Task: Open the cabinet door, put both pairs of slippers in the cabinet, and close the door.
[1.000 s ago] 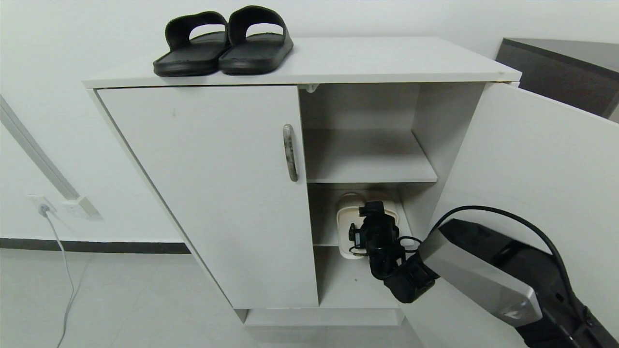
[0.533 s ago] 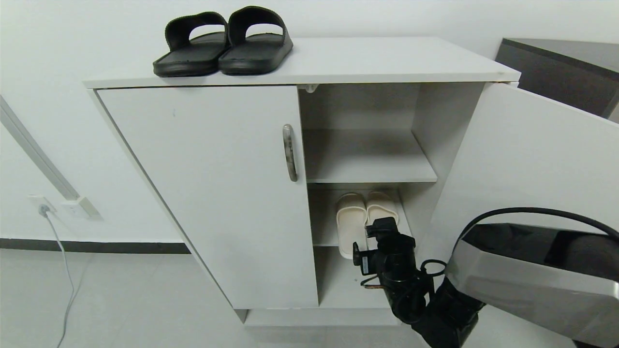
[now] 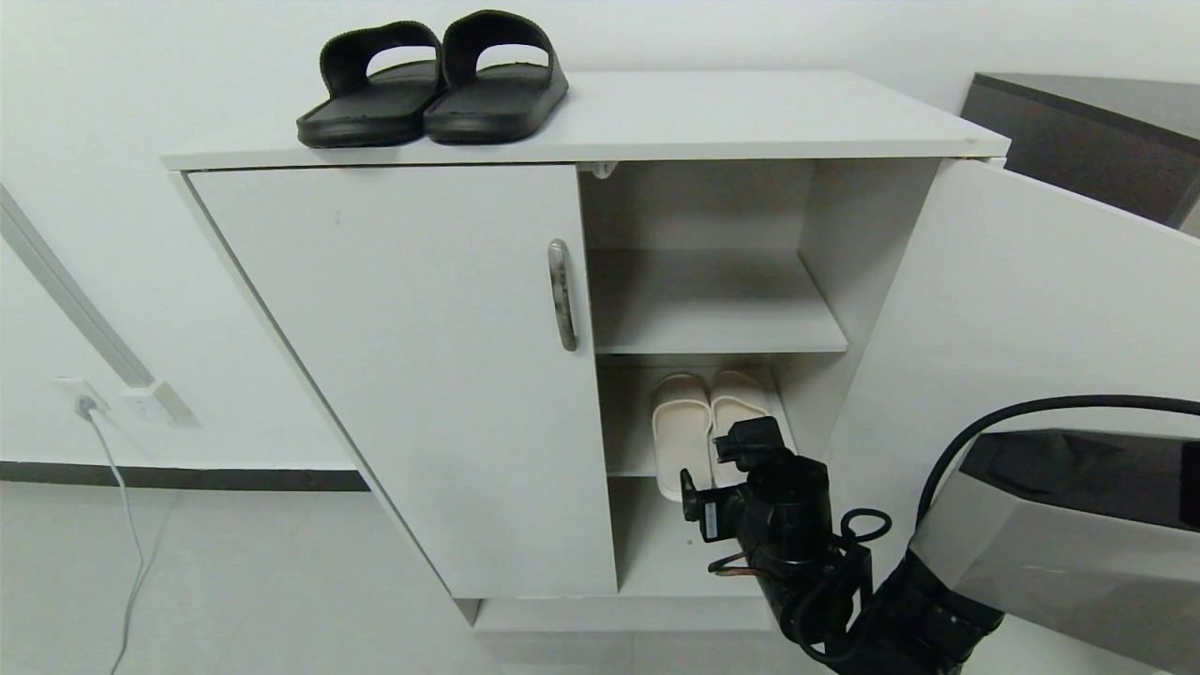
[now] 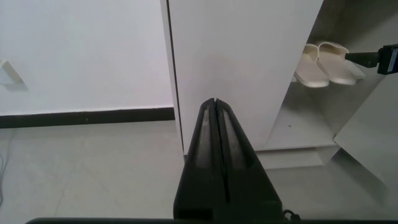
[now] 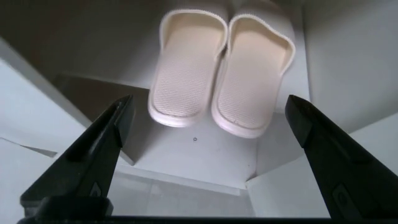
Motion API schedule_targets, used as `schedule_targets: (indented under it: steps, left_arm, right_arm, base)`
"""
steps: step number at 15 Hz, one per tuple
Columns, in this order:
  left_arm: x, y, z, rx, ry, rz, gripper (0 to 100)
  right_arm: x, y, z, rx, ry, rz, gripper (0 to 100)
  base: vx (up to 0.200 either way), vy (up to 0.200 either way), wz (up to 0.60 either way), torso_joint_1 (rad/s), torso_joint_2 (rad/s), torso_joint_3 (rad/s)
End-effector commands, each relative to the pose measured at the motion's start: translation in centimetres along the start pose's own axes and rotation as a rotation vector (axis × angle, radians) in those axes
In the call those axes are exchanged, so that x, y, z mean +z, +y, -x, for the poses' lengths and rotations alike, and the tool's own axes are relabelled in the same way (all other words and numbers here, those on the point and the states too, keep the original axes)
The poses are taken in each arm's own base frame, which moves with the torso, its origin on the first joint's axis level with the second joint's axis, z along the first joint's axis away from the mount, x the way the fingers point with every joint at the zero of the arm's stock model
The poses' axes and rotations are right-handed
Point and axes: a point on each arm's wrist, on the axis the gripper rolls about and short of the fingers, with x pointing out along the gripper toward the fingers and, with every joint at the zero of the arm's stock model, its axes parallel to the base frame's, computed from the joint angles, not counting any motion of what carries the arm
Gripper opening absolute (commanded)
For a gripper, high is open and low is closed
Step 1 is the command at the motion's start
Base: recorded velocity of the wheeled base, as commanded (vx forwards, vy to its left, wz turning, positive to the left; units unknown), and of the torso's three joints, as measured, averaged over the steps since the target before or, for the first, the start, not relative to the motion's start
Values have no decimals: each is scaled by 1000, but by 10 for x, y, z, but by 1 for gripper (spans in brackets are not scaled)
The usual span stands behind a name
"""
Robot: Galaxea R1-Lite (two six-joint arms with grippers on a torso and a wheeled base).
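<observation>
A pair of black slippers (image 3: 436, 80) sits on the left of the top of the white cabinet (image 3: 750, 112). Its right door (image 3: 1012, 309) stands wide open, and the left door (image 3: 403, 375) with its metal handle (image 3: 561, 295) is closed. A cream pair of slippers (image 3: 698, 422) (image 5: 221, 68) (image 4: 326, 62) lies side by side on the middle shelf. My right gripper (image 3: 741, 469) (image 5: 209, 102) hangs open just outside the cabinet, in front of the cream pair, holding nothing. My left gripper (image 4: 214, 102) is shut and empty, low in front of the left door.
The upper shelf (image 3: 712, 309) and the bottom compartment (image 3: 666, 553) hold nothing. A wall socket with a cable (image 3: 84, 408) is at the left, above tiled floor (image 3: 234, 581). A dark piece of furniture (image 3: 1087, 131) stands behind the open door.
My right gripper has drawn back out of the cabinet and up, away from the cream slippers, which stay on the middle shelf. The black pair has not moved.
</observation>
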Motion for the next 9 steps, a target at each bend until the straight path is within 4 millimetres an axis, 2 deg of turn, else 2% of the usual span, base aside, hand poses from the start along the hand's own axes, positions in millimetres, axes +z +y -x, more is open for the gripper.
schedule_targets:
  steps: [1,6,9]
  left_arm:
    - [0,0,0,0,1,1,0]
    - [0,0,0,0,1,-5,0]
    - [0,0,0,0,1,-1,0]
  right_arm:
    - [0,2,3,8,0,1,100]
    - [-3,-1,7,-1,1,2,100]
    - [-4,-2,8,-4,1,2,100]
  base:
    - [-200,0,0,2,-2,-2]
    - [-200,0,0,0,0,3]
    - [0,0,0,0,0,0]
